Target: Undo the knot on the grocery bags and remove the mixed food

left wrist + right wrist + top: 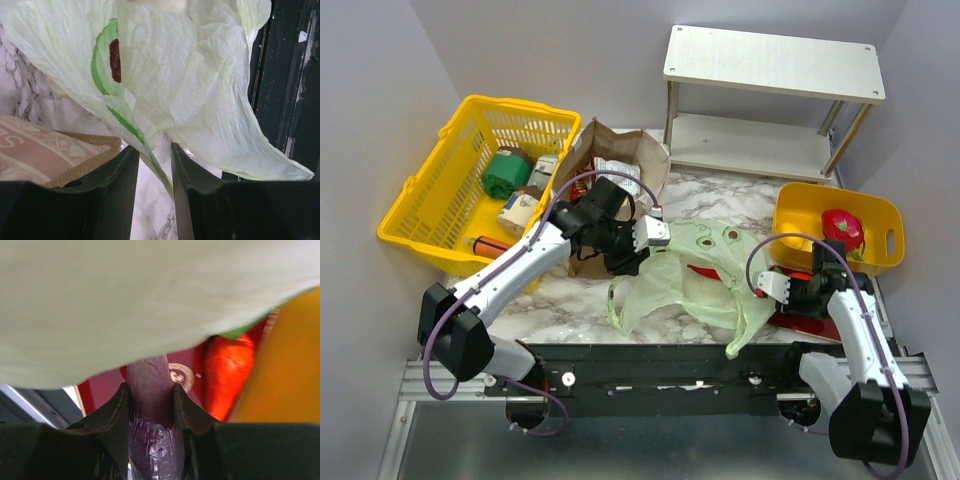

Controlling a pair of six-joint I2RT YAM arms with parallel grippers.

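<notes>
Green bag (695,280) open, dragon fruit (842,230) in bin (800,205)

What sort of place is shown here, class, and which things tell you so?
Probably a robot test bench staged as a grocery unpacking corner: plain grey walls, a marble-patterned table, a yellow shopping basket, and a small white shelf.

No legible txt or labels

Both arms (510,275) (855,320) reach forward, jaws nearly closed.
</notes>
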